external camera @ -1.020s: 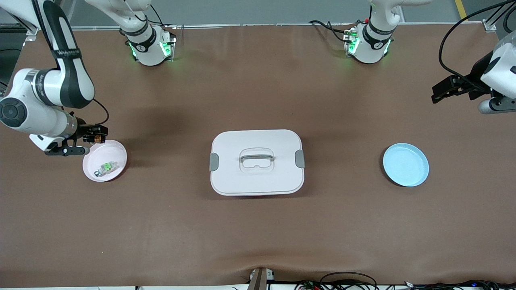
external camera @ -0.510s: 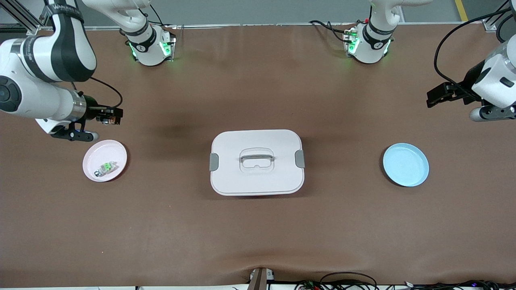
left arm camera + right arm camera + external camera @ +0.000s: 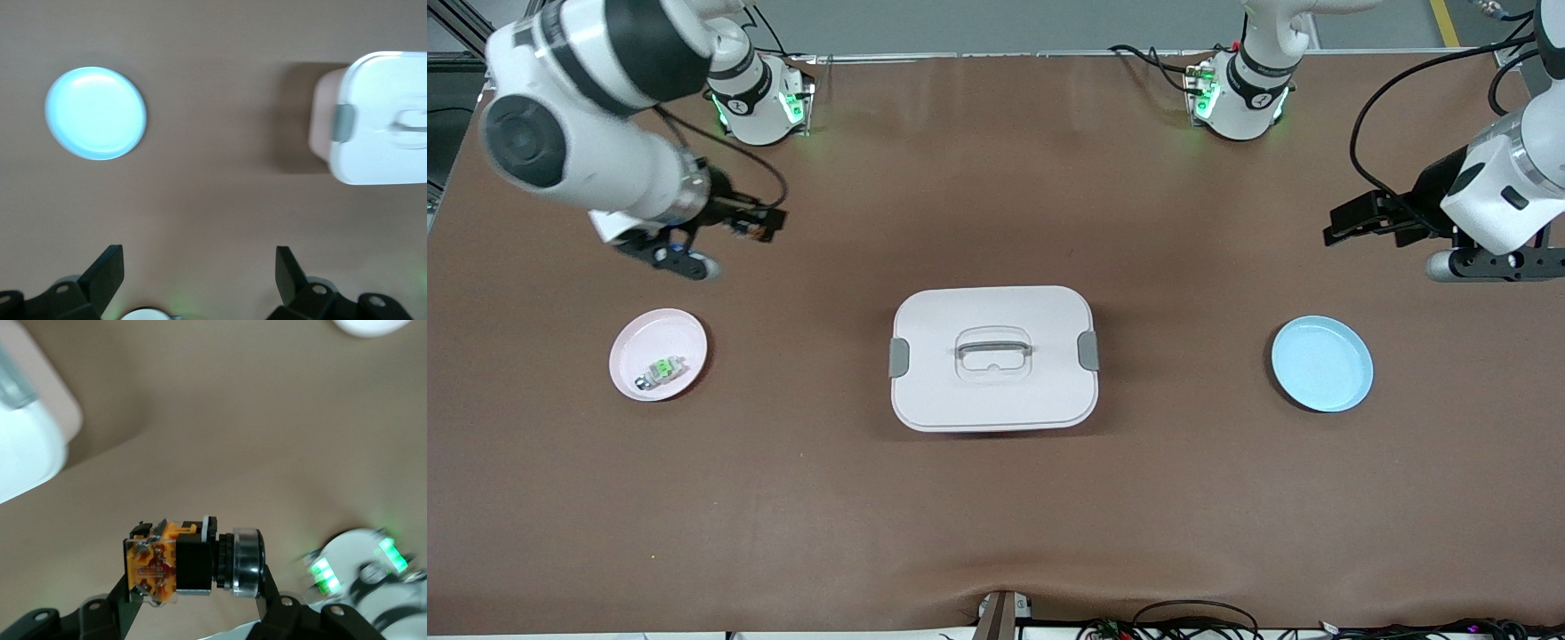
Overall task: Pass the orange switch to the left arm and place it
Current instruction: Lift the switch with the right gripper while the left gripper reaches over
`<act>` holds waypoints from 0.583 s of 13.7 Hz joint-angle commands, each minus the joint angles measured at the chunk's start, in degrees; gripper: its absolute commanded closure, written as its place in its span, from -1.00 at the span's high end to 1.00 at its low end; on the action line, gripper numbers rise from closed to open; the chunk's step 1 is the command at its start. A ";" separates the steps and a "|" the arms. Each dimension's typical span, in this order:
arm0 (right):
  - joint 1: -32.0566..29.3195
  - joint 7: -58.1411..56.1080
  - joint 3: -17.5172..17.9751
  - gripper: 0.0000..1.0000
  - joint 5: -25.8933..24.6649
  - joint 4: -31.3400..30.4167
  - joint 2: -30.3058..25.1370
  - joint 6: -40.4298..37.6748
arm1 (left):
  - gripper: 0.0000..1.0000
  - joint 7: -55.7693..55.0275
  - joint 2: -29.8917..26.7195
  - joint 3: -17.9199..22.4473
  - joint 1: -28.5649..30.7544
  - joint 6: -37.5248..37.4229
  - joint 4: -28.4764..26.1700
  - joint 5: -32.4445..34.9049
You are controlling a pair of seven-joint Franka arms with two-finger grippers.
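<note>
The box (image 3: 993,357) sits mid-desk (image 3: 996,516), level with the pink plate (image 3: 658,354) at the right arm's end and the blue plate (image 3: 1321,364) at the left arm's. Only the right wrist view shows the orange switch (image 3: 183,563) plainly, clamped in the closed right gripper (image 3: 758,224) above bare brown desk; from the front it is barely discernible. The left gripper (image 3: 1347,220) hangs spread wide, empty.
</note>
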 commanded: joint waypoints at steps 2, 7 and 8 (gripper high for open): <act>8.63 17.47 -0.76 -0.56 6.65 4.83 0.98 3.16 | 1.00 1.03 1.74 0.07 0.54 0.96 1.18 -10.58; 19.89 38.39 -0.76 -0.57 9.65 10.18 6.33 15.12 | 1.00 0.25 1.05 -1.67 0.01 9.30 -0.84 -17.28; 21.39 42.43 -0.76 -0.57 10.87 12.37 8.17 17.14 | 1.00 -0.28 0.00 -3.08 0.27 11.49 -2.59 -18.60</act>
